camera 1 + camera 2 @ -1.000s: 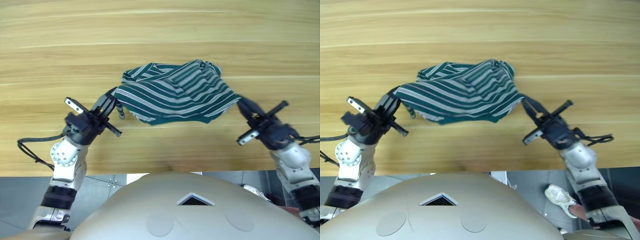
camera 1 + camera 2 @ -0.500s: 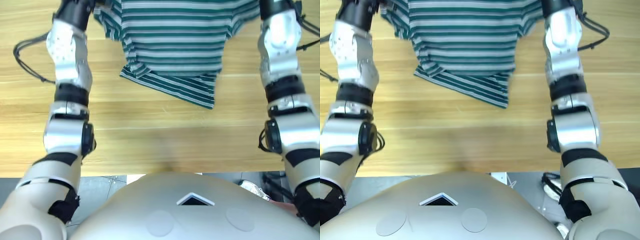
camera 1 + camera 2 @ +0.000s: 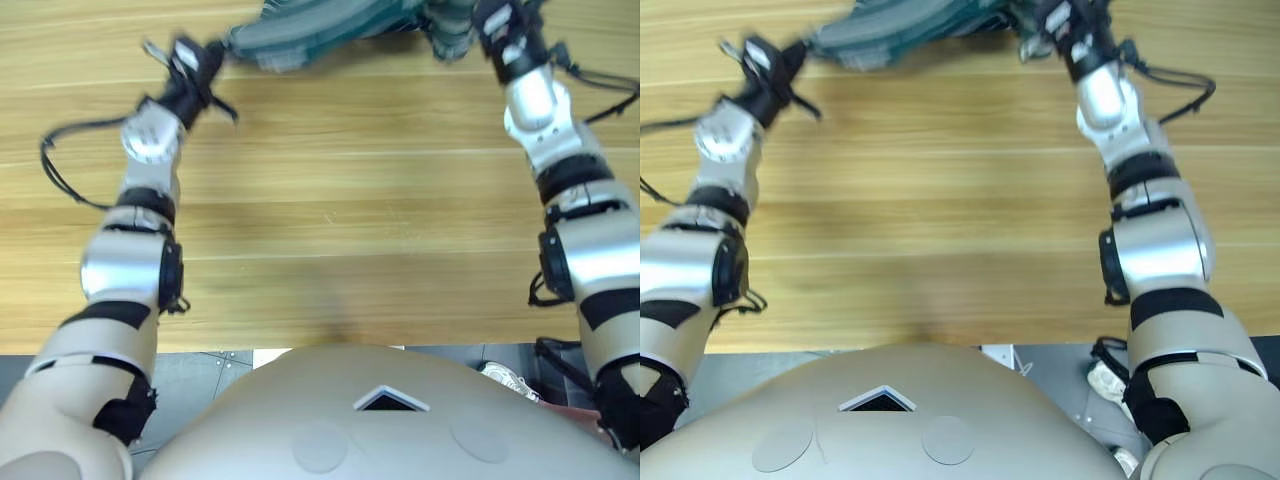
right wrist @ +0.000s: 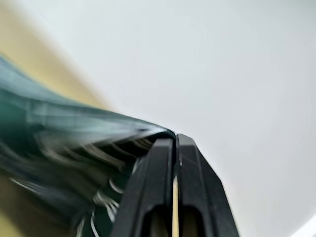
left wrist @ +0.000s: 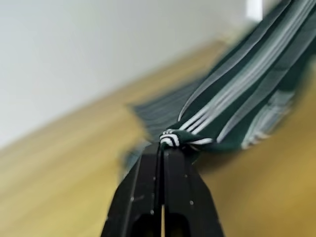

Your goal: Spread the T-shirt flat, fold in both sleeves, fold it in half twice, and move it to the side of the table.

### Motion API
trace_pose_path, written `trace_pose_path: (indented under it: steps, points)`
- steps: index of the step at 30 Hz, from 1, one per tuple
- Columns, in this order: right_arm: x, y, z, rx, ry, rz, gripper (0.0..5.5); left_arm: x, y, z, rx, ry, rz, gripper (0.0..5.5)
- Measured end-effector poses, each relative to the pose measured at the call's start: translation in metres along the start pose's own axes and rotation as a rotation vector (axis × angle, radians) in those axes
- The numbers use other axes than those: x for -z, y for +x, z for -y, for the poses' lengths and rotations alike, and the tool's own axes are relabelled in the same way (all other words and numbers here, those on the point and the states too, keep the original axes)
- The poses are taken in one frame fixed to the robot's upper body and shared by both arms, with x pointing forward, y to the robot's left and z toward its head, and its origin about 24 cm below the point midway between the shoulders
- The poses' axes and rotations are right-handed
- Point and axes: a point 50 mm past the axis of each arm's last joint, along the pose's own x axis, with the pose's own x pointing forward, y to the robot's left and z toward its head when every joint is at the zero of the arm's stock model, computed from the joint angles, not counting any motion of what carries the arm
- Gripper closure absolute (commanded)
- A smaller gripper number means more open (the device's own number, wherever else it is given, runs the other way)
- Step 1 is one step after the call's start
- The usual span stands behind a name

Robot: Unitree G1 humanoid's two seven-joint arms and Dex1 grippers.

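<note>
Spanning the gap between two outstretched arms, the T-shirt (image 3: 320, 25) shows as a bunched, dark green band with white stripes over the far part of the wooden surface (image 3: 340, 230), close to its far edge and well away from the near edge. The left jaws are clamped on one end of the cloth. In the left wrist view the two black fingers (image 5: 140, 192) press together, a small knot of striped fabric is pinched at their tips, and the rest of the shirt runs away from them low over the wood. The right jaws are likewise closed on the other end. In the right wrist view a fold of green cloth is caught between the tips, with a pale wall (image 4: 222, 59) behind. The left arm (image 3: 130, 270) extends along the left side of the surface and the right arm (image 3: 585, 250) along the right side. The shirt is blurred, so whether its middle touches the surface or hangs just above it cannot be told.
</note>
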Motion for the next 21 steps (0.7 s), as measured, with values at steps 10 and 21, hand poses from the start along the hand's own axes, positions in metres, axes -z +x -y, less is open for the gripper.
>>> trace_pose_path:
  steps: [10, 21]
  points:
    - [0.004, -0.146, -0.057, -0.689, 0.159, -0.036, 5.49, 0.024, -0.091, 0.052, 0.457, 0.049, 0.063, 5.5]
    - [-0.029, -0.176, -0.054, -0.607, 0.313, -0.011, 4.75, 0.022, -0.139, 0.057, 0.247, -0.026, 0.022, 4.55]
